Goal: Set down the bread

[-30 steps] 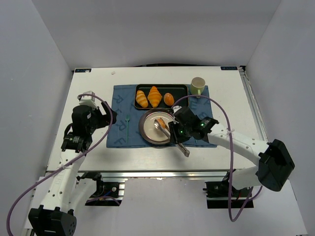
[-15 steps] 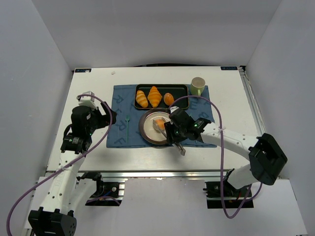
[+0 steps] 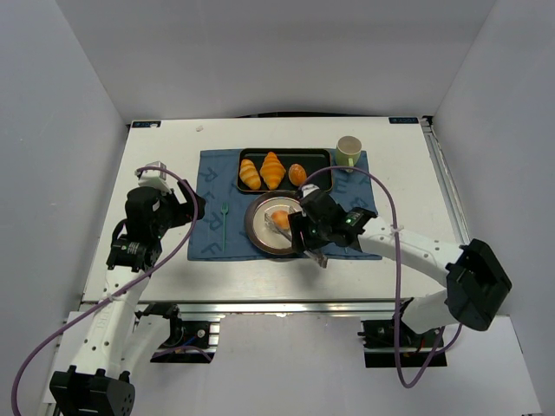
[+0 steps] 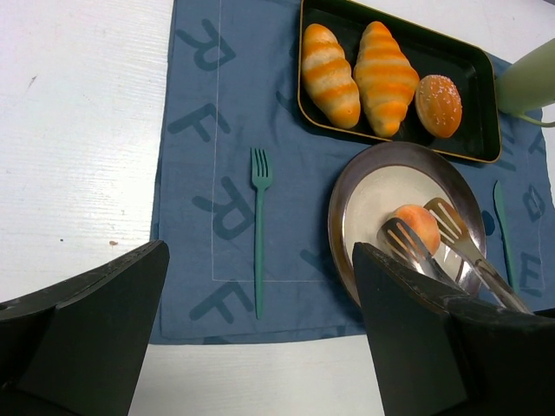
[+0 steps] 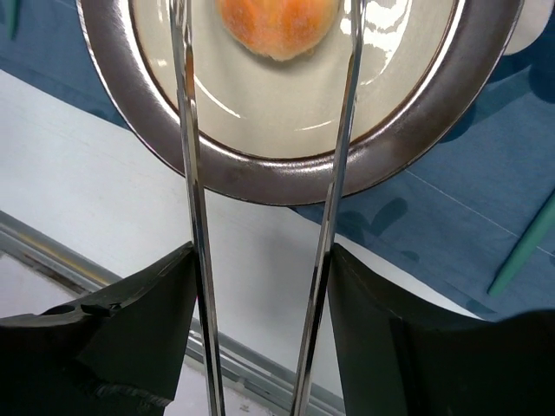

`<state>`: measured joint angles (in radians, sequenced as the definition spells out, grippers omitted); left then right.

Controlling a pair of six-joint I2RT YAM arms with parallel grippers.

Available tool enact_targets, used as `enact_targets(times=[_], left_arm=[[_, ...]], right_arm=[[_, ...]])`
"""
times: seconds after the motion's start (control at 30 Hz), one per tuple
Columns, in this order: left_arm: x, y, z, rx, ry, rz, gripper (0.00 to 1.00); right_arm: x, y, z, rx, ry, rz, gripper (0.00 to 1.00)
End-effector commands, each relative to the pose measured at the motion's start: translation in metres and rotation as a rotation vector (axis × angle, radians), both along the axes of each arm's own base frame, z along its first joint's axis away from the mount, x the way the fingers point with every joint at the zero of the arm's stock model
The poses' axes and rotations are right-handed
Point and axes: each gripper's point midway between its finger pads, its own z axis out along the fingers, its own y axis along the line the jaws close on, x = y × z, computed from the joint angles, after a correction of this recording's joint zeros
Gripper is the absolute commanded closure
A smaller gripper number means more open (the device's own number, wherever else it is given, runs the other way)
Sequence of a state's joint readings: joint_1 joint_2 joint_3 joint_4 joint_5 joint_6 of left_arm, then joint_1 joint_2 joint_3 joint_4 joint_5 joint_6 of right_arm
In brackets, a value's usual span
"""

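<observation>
The bread [image 4: 414, 224] was seen lying on the plate [image 4: 371, 186], right of the frame's centre, between the tips of the tongs [image 4: 447, 217], which were pinched by the right gripper [image 5: 260, 338]. The left gripper [image 4: 260, 338] was spread wide.

1. The blue placemat [image 4: 186, 173] on the table bears large capital letters in a darker blue.
2. Left of the green fork [image 4: 259, 227], four letters read R, F, R, F from far edge to near, each turned differently.
3. Beside the plate [image 4: 347, 204], its right-edge letters are cut off and unreadable.
</observation>
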<state>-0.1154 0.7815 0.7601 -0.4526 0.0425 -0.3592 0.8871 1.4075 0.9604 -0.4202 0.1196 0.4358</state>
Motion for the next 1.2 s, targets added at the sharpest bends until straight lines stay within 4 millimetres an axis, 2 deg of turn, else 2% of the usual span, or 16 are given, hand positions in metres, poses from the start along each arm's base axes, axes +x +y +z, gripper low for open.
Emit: enact_targets(times=[0.0, 0.23, 0.33, 0.4, 0.53, 0.57, 0.63, 0.67, 0.7, 0.77, 0.83, 0.87, 1.0, 1.03, 1.13, 1.17], left_arm=[[-0.002, -0.003, 0.006, -0.003, -0.015, -0.016, 0.02], [-0.002, -0.003, 0.006, -0.003, -0.015, -0.018, 0.02], [-0.002, -0.003, 0.008, -0.002, -0.019, -0.018, 0.02], [-0.002, -0.002, 0.009, 0.002, -0.018, -0.017, 0.02], [-0.002, -0.002, 0.010, 0.004, -0.020, -0.019, 0.02], [-0.002, -0.002, 0.009, 0.005, -0.018, -0.021, 0.02], [-0.002, -0.003, 0.007, 0.005, -0.015, -0.023, 0.02], [-0.002, -0.003, 0.007, 0.004, -0.015, -0.024, 0.02], [-0.002, -0.004, 0.007, 0.001, -0.018, -0.026, 0.02], [-0.002, -0.005, 0.004, -0.007, -0.017, -0.033, 0.02], [0.000, -0.008, 0.003, -0.017, -0.024, -0.042, 0.02], [0.000, -0.008, 0.000, -0.021, -0.018, -0.042, 0.02], [0.001, -0.012, -0.001, -0.039, -0.019, -0.051, 0.02], [0.001, -0.013, 0.000, -0.041, -0.022, -0.055, 0.02], [0.000, -0.012, 0.002, -0.038, -0.024, -0.053, 0.02], [0.000, -0.011, 0.003, -0.035, -0.026, -0.053, 0.02]], right_arm=[[0.010, 0.010, 0.048, 0.090, -0.090, -0.014, 0.35], [0.013, 0.008, 0.087, 0.142, -0.148, -0.031, 0.32], [0.017, 0.001, 0.107, 0.159, -0.199, -0.062, 0.32], [0.018, -0.013, 0.120, 0.137, -0.231, -0.102, 0.32], [0.031, -0.070, 0.149, 0.060, -0.359, -0.309, 0.35], [0.031, -0.093, 0.159, 0.065, -0.387, -0.362, 0.35], [0.035, -0.120, 0.169, 0.053, -0.436, -0.411, 0.35], [0.039, -0.149, 0.175, 0.051, -0.469, -0.484, 0.36], [0.040, -0.162, 0.176, 0.043, -0.484, -0.503, 0.36], [0.049, -0.201, 0.172, -0.024, -0.526, -0.581, 0.36], [0.056, -0.216, 0.165, -0.054, -0.528, -0.600, 0.36], [0.065, -0.232, 0.161, -0.087, -0.530, -0.638, 0.36], [0.091, -0.252, 0.129, -0.091, -0.466, -0.663, 0.37], [0.102, -0.268, 0.121, -0.095, -0.458, -0.704, 0.37], [0.117, -0.285, 0.094, -0.064, -0.402, -0.723, 0.38], [0.119, -0.301, 0.086, -0.058, -0.385, -0.763, 0.38]])
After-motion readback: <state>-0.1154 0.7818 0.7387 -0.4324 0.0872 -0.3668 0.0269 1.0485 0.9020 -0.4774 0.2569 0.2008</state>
